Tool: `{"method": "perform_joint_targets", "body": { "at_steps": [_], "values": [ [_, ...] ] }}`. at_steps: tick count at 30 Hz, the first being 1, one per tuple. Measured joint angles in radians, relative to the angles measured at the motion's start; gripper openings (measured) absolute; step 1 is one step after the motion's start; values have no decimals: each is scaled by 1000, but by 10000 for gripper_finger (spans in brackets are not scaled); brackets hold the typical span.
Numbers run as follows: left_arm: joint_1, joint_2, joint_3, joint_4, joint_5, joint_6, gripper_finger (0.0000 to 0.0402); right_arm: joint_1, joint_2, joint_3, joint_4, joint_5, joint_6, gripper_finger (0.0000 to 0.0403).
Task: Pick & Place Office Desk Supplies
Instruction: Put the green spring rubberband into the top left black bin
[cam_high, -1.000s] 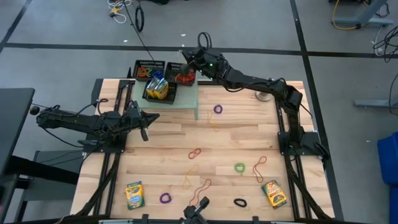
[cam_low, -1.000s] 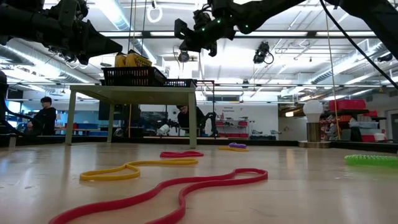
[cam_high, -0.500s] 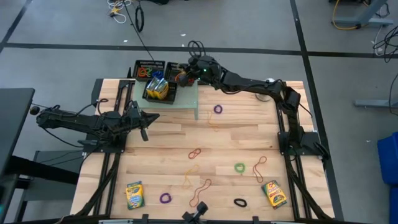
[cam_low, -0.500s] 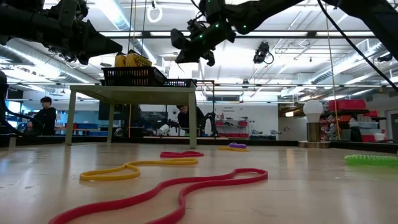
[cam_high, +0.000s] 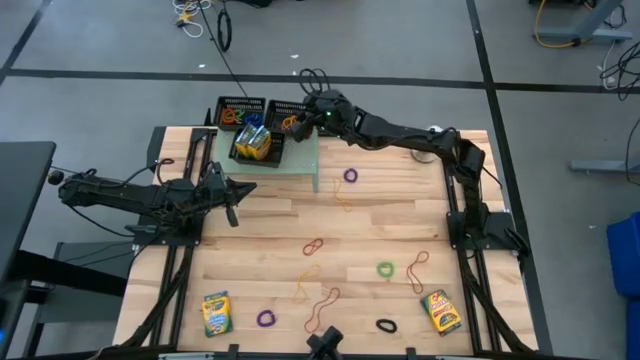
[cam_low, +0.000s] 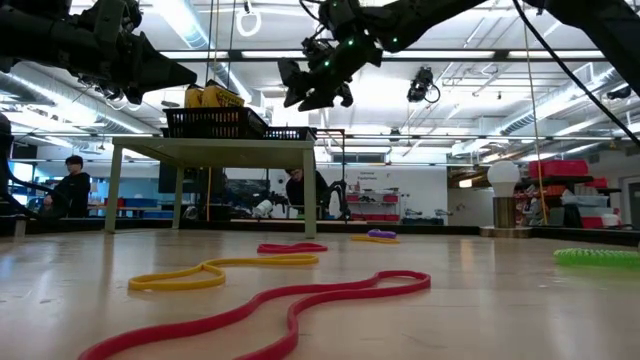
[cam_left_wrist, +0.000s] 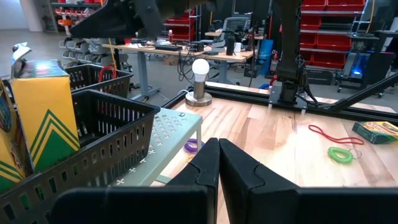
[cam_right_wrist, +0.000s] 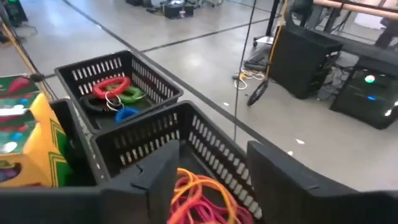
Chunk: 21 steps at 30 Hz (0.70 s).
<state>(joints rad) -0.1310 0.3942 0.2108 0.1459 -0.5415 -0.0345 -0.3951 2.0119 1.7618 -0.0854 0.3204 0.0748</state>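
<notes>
Right hand (cam_right_wrist: 205, 180) agape, left hand (cam_left_wrist: 217, 163) closed

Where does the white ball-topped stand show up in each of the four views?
High: stand at the far right table edge, mostly hidden under the right arm.
Low: right of centre.
Left wrist: upper middle.
Right wrist: not in it.
Shared landmark: the raised shelf with mesh trays.

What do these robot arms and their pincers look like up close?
Both arms are matte black, built of slim jointed links with thin black cables along them. The right arm carries a small green light near its wrist. Each ends in two flat, angular black fingers: the left gripper has straight inner edges, and the right gripper has broad, blocky fingers.
</notes>
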Motion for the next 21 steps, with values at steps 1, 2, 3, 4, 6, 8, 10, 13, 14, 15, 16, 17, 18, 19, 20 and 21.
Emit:
{"method": "perform_joint_targets", "body": {
  "at_steps": [1, 2, 3, 4, 6, 8, 10, 13, 14, 15, 16, 17, 18, 19, 20, 21],
  "values": [
    [0, 0, 0, 0, 0, 0, 13, 1, -15, 0, -22, 1, -9, 204],
    [0, 0, 0, 0, 0, 0, 13, 4, -33, 0, -50, 2, -16, 209],
    [0, 0, 0, 0, 0, 0, 13, 7, -56, 0, -85, 2, -21, 211],
    [0, 0, 0, 0, 0, 0, 13, 13, -81, 0, -136, 2, -24, 209],
    [0, 0, 0, 0, 0, 0, 13, 34, -129, -4, -226, -3, -48, 192],
    [0, 0, 0, 0, 0, 0, 13, 67, -186, -54, -265, -19, -95, 163],
    [0, 0, 0, 0, 0, 0, 13, 101, -256, -145, -248, -48, -140, 125],
    [0, 0, 0, 0, 0, 0, 13, 154, -368, -343, -106, -68, -169, 62],
    [0, 0, 0, 0, 0, 0, 13, 169, -405, -417, -49, -75, -174, 42],
    [0, 0, 0, 0, 0, 0, 13, 187, -439, -485, -6, -81, -179, 23],
    [0, 0, 0, 0, 0, 0, 13, 207, -470, -551, 27, -79, -185, 12],
    [0, 0, 0, 0, 0, 0, 13, 226, -500, -611, 52, -74, -189, 8],
    [0, 0, 0, 0, 0, 0, 13, 249, -527, -666, 72, -58, -189, 10],
    [0, 0, 0, 0, 0, 0, 13, 275, -552, -713, 93, -31, -187, 15],
    [0, 0, 0, 0, 0, 0, 13, 300, -576, -756, 107, 0, -178, 20],
    [0, 0, 0, 0, 0, 0, 13, 325, -600, -796, 104, 37, -164, 23]
  ]
}}
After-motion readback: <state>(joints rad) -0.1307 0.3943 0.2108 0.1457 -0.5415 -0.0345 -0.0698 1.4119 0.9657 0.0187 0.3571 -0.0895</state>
